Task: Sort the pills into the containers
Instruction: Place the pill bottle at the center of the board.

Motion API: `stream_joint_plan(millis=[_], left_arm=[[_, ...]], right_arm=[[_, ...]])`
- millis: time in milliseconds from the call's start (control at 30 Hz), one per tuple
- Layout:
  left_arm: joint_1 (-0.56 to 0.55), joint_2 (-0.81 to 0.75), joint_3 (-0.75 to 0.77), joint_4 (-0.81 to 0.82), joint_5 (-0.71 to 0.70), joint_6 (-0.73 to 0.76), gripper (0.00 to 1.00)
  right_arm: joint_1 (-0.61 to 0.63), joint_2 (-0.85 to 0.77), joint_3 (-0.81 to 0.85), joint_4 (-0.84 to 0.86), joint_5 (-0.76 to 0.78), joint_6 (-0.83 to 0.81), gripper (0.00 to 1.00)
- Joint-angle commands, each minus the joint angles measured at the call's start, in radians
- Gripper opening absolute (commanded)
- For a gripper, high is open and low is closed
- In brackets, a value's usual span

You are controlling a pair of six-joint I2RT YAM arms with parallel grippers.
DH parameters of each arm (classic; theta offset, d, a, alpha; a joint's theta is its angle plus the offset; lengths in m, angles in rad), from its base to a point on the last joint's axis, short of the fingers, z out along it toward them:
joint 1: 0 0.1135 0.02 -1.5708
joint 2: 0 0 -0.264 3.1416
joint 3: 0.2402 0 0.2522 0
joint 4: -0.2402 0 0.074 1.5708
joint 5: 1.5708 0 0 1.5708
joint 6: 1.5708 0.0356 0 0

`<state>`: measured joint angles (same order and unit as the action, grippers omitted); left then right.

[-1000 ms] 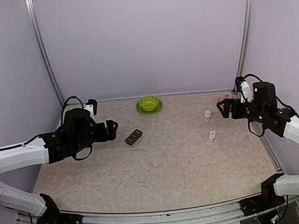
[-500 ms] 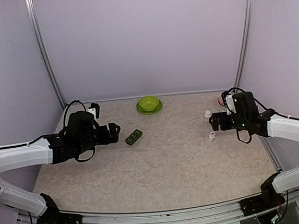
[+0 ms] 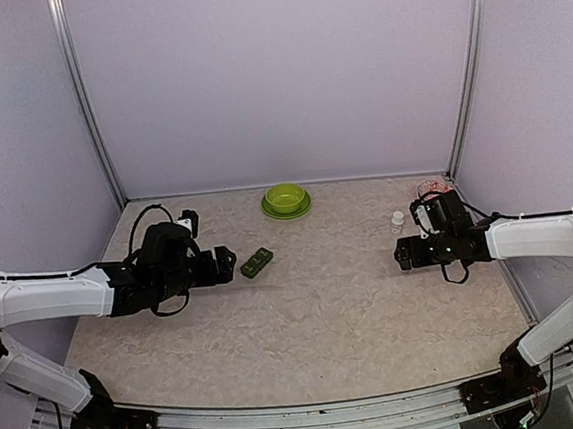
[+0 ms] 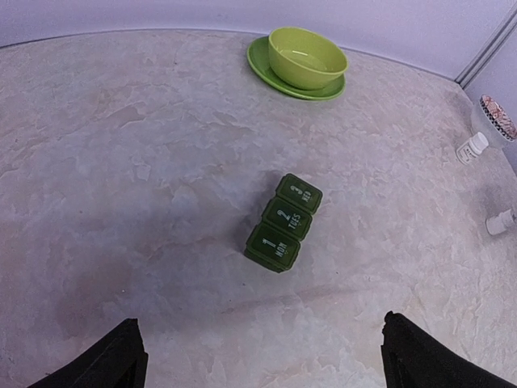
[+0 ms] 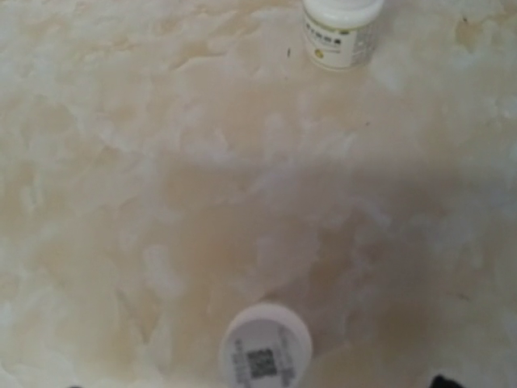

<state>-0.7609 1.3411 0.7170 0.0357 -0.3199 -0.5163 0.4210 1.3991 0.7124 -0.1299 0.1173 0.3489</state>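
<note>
The containers are a dark green pill box (image 3: 257, 263) (image 4: 284, 222) with three shut lids in a row, lying left of the table's middle. My left gripper (image 3: 220, 262) (image 4: 266, 368) is open just left of it and touches nothing. My right gripper (image 3: 403, 256) hangs over a small white bottle (image 5: 265, 349). In the right wrist view this bottle stands between the widely parted jaws, of which only one dark fingertip (image 5: 442, 381) shows at the bottom edge. A second white bottle (image 3: 397, 219) (image 5: 341, 24) stands farther back. The pills are out of view.
A lime green bowl on a saucer (image 3: 285, 200) (image 4: 307, 56) sits at the back centre. A small dish with reddish contents (image 3: 430, 187) (image 4: 493, 120) is at the back right corner. Metal frame posts (image 3: 462, 69) rise at both back corners.
My right arm swung left and down from the back right until its gripper came over the nearer white bottle. My left gripper crept a little right, closer to the pill box.
</note>
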Motion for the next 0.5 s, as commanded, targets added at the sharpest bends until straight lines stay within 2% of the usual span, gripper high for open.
stream_joint_plan(millis=[0,267,467], left_arm=[[-0.003,0.002,-0.021,0.044,0.014,-0.001,0.99],[-0.003,0.009,-0.033,0.054,0.016,-0.002,0.99],[-0.003,0.012,-0.033,0.059,0.024,0.001,0.99]], right_arm=[[0.01,0.018,0.002,0.037,0.004,0.019,0.87],[0.01,0.08,0.008,0.073,0.026,0.011,0.69],[0.013,0.097,0.009,0.1,0.033,0.005,0.6]])
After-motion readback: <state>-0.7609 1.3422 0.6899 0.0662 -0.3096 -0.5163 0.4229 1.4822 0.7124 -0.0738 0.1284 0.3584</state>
